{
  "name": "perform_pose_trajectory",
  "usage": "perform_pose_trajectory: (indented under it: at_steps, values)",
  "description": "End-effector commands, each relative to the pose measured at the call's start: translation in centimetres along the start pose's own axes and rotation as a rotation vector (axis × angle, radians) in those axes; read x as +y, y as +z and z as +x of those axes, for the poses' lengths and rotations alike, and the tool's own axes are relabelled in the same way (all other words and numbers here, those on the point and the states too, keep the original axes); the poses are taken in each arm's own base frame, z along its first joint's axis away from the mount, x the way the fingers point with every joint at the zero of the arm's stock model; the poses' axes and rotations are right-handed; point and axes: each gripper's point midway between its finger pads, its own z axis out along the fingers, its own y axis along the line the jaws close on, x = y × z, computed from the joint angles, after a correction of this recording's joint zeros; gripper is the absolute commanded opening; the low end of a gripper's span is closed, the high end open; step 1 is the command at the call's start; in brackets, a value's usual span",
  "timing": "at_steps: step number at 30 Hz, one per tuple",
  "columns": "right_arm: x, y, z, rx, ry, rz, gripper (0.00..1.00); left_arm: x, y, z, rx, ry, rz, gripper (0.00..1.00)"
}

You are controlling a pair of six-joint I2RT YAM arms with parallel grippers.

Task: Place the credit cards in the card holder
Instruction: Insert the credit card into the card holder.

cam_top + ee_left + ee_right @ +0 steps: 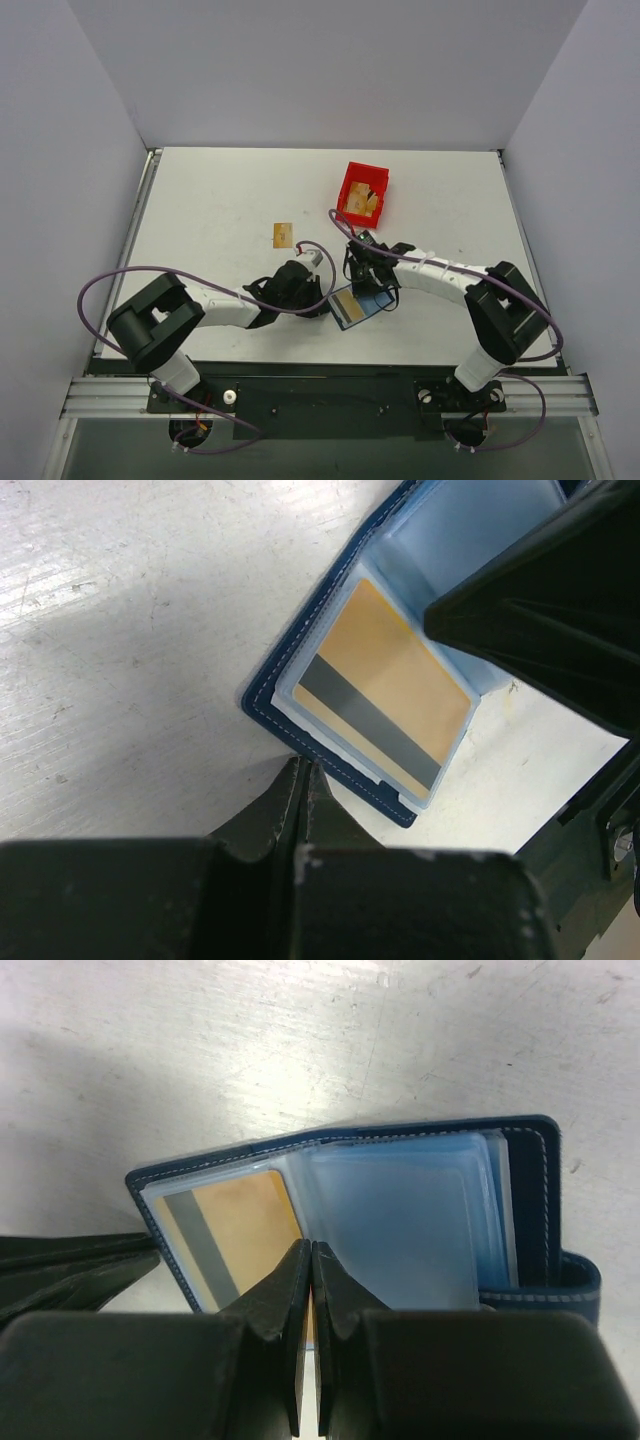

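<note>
The navy card holder point(374, 300) lies open on the table near the front, between my two grippers. A tan-gold credit card point(385, 690) with a dark stripe sits in its left clear sleeve. My left gripper point(300, 767) is shut with nothing in it, its tips touching the holder's stitched navy edge point(262, 705). My right gripper point(312, 1252) is also shut and empty, its tips down on the holder point(400, 1220) at the fold, beside that card point(240, 1230). A second tan card point(283, 234) lies flat and alone on the table farther back.
A red plastic bin point(350, 180) with tan pieces inside stands behind the right gripper. Grey walls close the table on three sides. Purple cables loop off both arms. The left gripper's fingers point(70, 1265) show dark at the right wrist view's left edge.
</note>
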Motion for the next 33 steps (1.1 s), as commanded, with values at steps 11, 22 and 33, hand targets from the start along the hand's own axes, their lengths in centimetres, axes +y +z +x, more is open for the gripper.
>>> perform_pose_trajectory:
  at_steps: [11, 22, 33]
  values:
    - [-0.6, -5.5, -4.1, -0.244, 0.041, 0.015, 0.2, 0.8, -3.8, -4.9, -0.131, 0.079, -0.186, 0.0]
    - [-3.3, -9.2, -7.2, -0.391, 0.073, 0.08, 0.61, 4.3, -11.6, -12.0, -0.378, 0.102, -0.503, 0.34]
    - [-6.7, -12.8, -9.8, -0.593, 0.085, 0.159, 0.74, 10.6, -17.5, -16.6, -0.507, -0.112, -0.709, 0.91]
